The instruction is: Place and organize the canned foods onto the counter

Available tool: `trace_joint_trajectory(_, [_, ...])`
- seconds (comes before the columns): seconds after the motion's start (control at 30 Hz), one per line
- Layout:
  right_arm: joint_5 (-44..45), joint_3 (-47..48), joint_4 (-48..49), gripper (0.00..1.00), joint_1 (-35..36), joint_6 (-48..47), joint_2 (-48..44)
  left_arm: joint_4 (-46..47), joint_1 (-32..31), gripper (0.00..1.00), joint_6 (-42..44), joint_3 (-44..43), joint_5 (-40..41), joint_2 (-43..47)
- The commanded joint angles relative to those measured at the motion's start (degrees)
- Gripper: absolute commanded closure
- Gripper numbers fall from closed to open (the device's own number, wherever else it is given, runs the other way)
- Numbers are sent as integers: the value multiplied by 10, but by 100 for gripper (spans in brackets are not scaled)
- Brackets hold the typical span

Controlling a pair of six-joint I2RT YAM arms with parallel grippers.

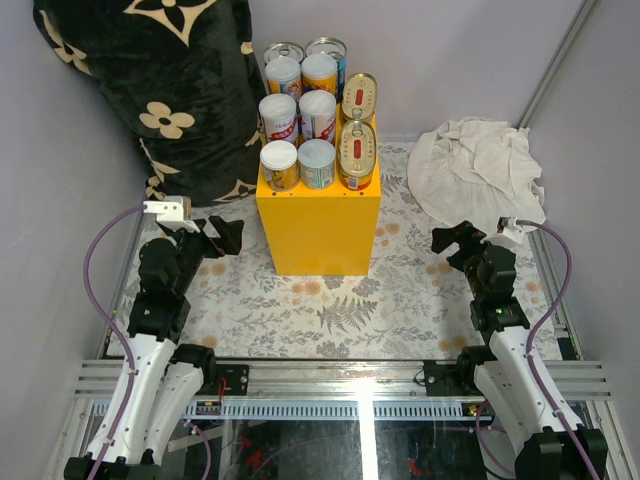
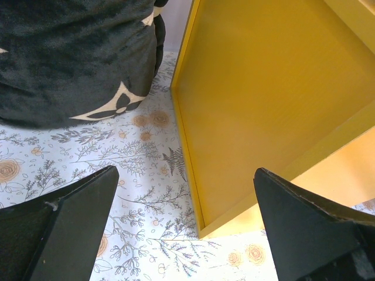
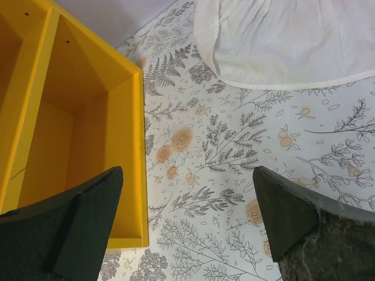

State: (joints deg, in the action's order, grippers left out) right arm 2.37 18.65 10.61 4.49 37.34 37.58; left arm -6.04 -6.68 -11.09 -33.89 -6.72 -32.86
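Note:
The canned foods stand packed together on top of the yellow counter (image 1: 320, 225). The front row has two small white-lidded cans (image 1: 279, 165) (image 1: 316, 163), with two more (image 1: 278, 115) behind. Orange-label cans (image 1: 319, 72) and blue silver-topped cans (image 1: 327, 47) are at the back. Two flat oval gold tins (image 1: 357, 150) (image 1: 359, 97) lie along the right edge. My left gripper (image 1: 228, 235) (image 2: 184, 225) is open and empty, left of the counter's side wall (image 2: 263, 105). My right gripper (image 1: 445, 240) (image 3: 187, 225) is open and empty, right of the counter's open, empty face (image 3: 76, 117).
A big black cushion with cream flowers (image 1: 170, 90) (image 2: 70, 52) leans at the back left, close to the counter. A crumpled white cloth (image 1: 478, 170) (image 3: 281, 41) lies at the back right. The floral mat (image 1: 330, 300) covers the table.

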Motion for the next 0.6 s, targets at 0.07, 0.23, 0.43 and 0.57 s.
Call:
trace_joint_trajectory(0.07, [3,13,28,1,0,-7,-1,40,3,0,1,-6,-5,4])
trace_joint_trajectory(0.23, [0,10,31,1,0,-8,-3,39,2,0,-1,-7,-8,5])
trace_joint_trajectory(0.43, [-3,7,39,1,0,-8,-2,38,3,0,-3,-6,-8,7])
trace_joint_trajectory(0.57, [-6,7,39,0,0,-7,-3,39,3,0,-3,-9,-14,2])
